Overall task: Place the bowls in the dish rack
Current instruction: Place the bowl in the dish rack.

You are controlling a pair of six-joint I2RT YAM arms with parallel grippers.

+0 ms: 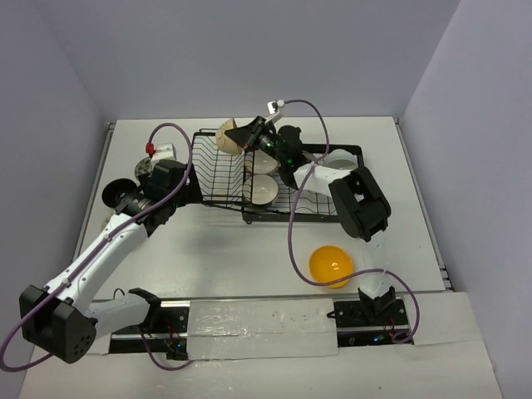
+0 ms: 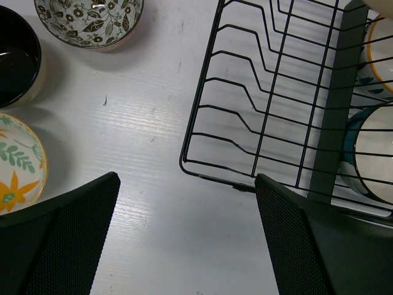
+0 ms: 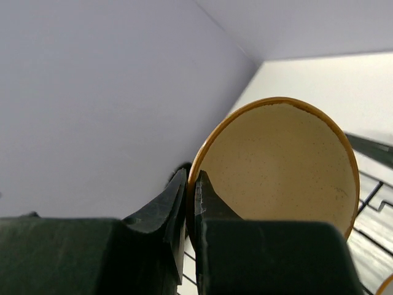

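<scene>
The top camera looks down from high at the near side over the whole table (image 1: 216,258). The left wrist camera faces straight down, close over a corner of the dish rack (image 2: 334,110). The right wrist camera sits tight against a cream bowl (image 3: 282,166); the top view shows both too.

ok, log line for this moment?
right tool: shut on cream bowl rim, at dish rack far edge | left tool: open, empty, by rack corner | orange bowl: on table

Dish rack (image 1: 220,170) stands mid-desk (image 1: 233,249). My left end effector (image 2: 186,184) hangs over its near left corner, three loose bowls (image 2: 89,21) further left. My right end effector (image 3: 191,181) holds the raised bowl (image 3: 276,172) above the rack's far edge. Racked bowls (image 1: 264,190) sit inside, and the front bowl (image 1: 330,265) lies on the desk before it.
</scene>
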